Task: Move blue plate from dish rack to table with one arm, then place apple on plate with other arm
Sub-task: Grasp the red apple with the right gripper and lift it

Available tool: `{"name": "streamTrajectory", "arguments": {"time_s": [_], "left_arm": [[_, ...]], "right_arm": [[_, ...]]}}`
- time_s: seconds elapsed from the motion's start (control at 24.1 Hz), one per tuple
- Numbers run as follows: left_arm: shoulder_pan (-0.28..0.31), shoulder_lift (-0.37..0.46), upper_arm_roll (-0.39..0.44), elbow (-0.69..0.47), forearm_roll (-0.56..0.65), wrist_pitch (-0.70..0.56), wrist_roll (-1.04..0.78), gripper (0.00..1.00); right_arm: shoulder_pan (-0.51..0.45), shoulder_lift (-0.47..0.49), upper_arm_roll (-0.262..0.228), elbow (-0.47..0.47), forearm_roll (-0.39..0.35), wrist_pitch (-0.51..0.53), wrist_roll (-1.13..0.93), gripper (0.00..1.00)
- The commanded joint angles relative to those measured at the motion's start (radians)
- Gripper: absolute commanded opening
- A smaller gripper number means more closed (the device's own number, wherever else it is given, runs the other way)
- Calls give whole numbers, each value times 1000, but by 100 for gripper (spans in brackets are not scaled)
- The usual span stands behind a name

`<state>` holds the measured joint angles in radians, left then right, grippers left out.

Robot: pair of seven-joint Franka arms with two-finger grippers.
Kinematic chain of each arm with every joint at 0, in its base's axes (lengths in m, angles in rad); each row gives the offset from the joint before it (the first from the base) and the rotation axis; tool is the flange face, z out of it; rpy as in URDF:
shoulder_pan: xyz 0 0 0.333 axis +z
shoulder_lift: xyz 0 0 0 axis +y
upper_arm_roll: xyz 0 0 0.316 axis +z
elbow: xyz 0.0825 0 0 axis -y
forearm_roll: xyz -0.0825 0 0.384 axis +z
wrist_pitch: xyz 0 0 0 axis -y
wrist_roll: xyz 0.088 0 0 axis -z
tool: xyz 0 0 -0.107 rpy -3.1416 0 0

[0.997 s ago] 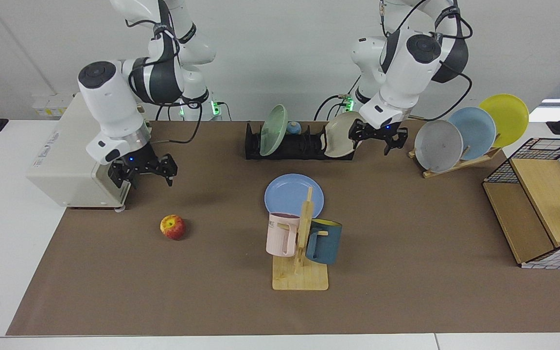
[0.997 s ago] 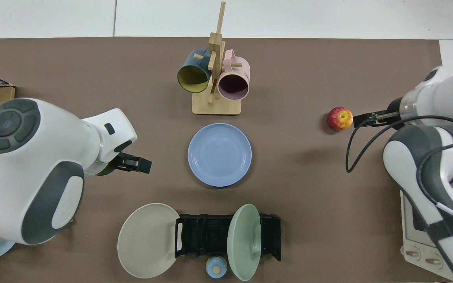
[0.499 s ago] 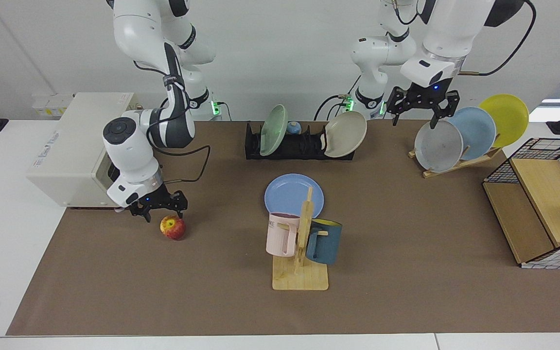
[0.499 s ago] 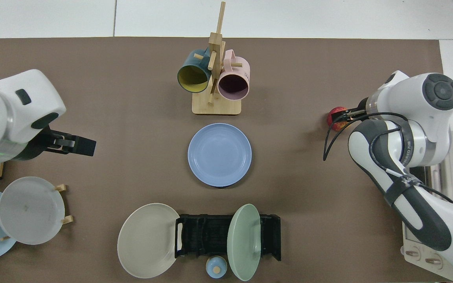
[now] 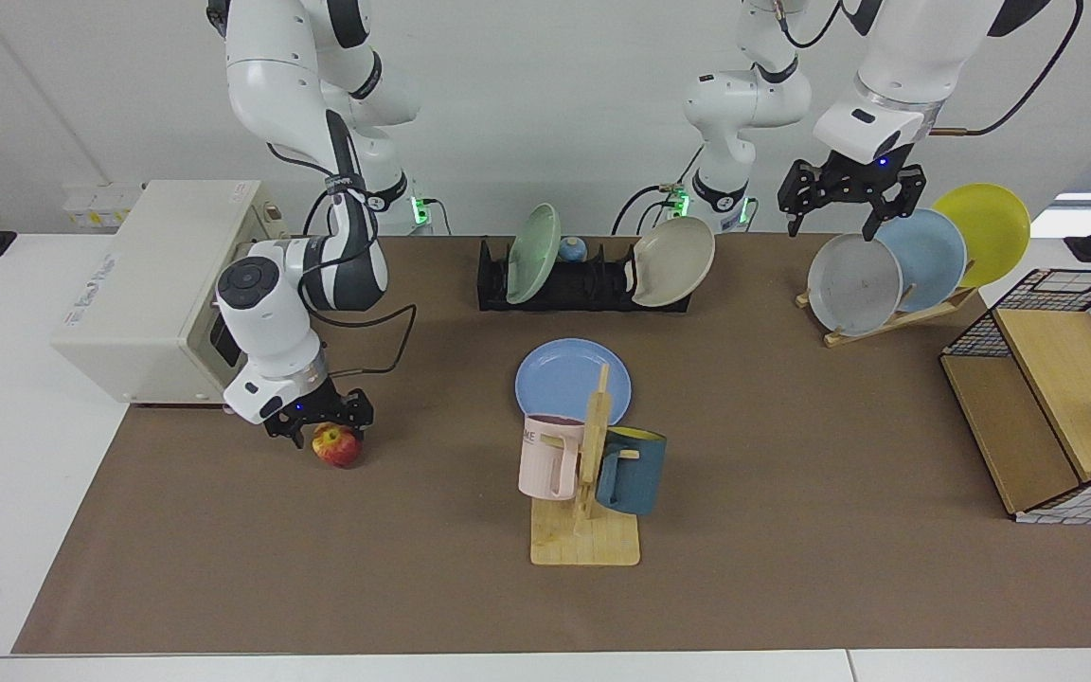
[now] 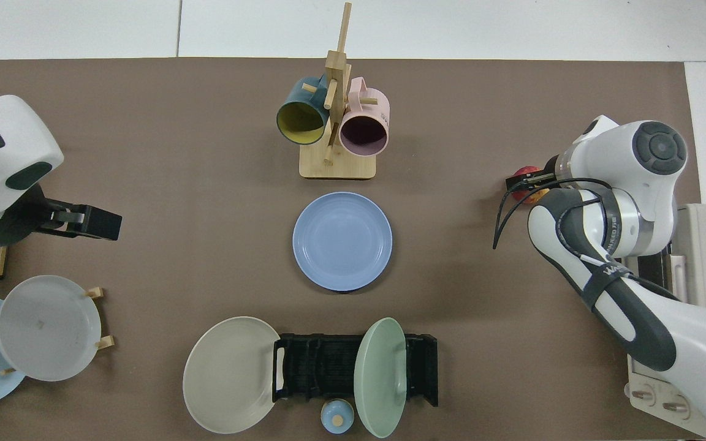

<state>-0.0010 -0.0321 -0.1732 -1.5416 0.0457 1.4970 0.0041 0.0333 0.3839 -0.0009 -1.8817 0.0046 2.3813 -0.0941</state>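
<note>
The blue plate (image 5: 572, 379) (image 6: 342, 241) lies flat on the brown mat of the table (image 5: 792, 493), in front of the black dish rack (image 5: 593, 284) (image 6: 328, 367). Near the mat's side by the white appliance sits the red-and-yellow apple (image 5: 339, 450) (image 6: 527, 195). My right gripper (image 5: 328, 434) (image 6: 521, 184) is down over the apple, open, with one finger on each side of it. From above the wrist hides most of the apple. My left gripper (image 5: 834, 223) (image 6: 111, 225) hangs open and holds nothing, high above the bare mat between the blue plate and the wooden plate stand.
A wooden mug tree (image 5: 588, 493) with a pink and a dark blue mug stands just in front of the blue plate. The rack holds a pale green plate (image 5: 531, 254) and a beige plate (image 5: 670, 260). A wooden stand (image 5: 896, 317) carries grey, sky-blue and yellow plates. A white appliance (image 5: 152, 284) and a wire-and-wood crate (image 5: 1057, 398) flank the mat.
My right gripper came down and forward until its fingers straddle the apple. My left arm rose from the rack's end and swung over toward the crate's side of the mat.
</note>
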Motion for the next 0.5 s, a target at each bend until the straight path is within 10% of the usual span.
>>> {"name": "streamTrajectory", "arguments": {"time_s": [0.0,0.46], "left_arm": [[24,1,-14,18,6,-24,11,100],[52,-17,-16,17,3,-35,8,100]], "right_arm": [[2,30,-1,10,0,45,-36,100],[-3,44,-1,10,-1,49,-53,94]]}}
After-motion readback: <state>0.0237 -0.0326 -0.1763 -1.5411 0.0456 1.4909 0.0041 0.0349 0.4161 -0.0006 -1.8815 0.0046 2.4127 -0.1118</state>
